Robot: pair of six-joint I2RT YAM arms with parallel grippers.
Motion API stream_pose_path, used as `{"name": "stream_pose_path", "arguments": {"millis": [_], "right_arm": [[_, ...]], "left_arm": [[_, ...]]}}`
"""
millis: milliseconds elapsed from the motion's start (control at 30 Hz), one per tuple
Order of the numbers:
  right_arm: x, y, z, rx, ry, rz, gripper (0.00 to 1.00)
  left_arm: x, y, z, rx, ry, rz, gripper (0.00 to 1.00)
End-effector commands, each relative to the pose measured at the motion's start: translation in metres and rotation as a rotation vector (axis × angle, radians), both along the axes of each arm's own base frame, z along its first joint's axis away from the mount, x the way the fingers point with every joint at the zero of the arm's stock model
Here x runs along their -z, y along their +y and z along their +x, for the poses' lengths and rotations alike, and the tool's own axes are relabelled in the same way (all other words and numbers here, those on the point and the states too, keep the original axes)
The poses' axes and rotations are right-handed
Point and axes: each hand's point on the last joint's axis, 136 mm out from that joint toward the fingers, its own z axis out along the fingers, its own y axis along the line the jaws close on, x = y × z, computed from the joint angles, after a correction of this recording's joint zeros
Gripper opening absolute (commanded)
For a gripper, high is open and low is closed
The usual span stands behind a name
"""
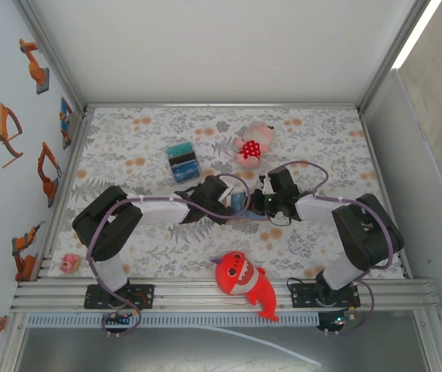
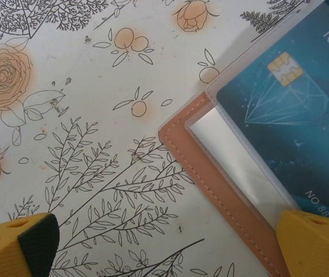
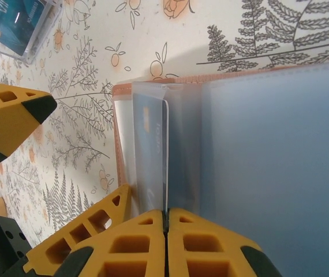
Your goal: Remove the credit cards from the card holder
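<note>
While right jaws pinch a card (image 3: 150, 151), open tablecloth (image 2: 95, 75) borders the card holder (image 2: 210, 180)

I see a red shark plush (image 1: 242, 281) at the near edge of the floral table (image 1: 128, 147). A pink plush in red (image 1: 250, 145) lies farther back, with a striped teal, black and blue block (image 1: 182, 163) to its left. A small pink toy (image 1: 70, 263) sits at the near left corner.

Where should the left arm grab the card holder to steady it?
Probably the tan stitched border of the card holder, near its corner, from the bare tablecloth side. It lies flat and open; that strip is free of the teal credit card, and the open left gripper straddles it. The right gripper pinches a sleeve leaf.
</note>
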Motion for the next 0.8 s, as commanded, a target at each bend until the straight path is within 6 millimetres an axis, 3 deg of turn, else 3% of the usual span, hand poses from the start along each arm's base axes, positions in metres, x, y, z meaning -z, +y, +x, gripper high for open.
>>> {"name": "stream_pose_path", "arguments": {"millis": [0,233,767], "right_arm": [[-0.0036,-0.0011,0.0017,0.009,-0.018,0.025,0.08],[-0.0023,0.0005,0.0018,0.009,-0.014,0.040,0.05],[-0.0063,-0.0036,0.0044,0.023,-0.025,0.054,0.10]], "left_arm": [[0.0113,0.0154,-0.0106,-0.006,0.059,0.060,0.97],[0.0114,0.0161,-0.0107,-0.005,0.060,0.064,0.97],[0.0106,0.0157,-0.0101,-0.005,0.060,0.068,0.97]]}}
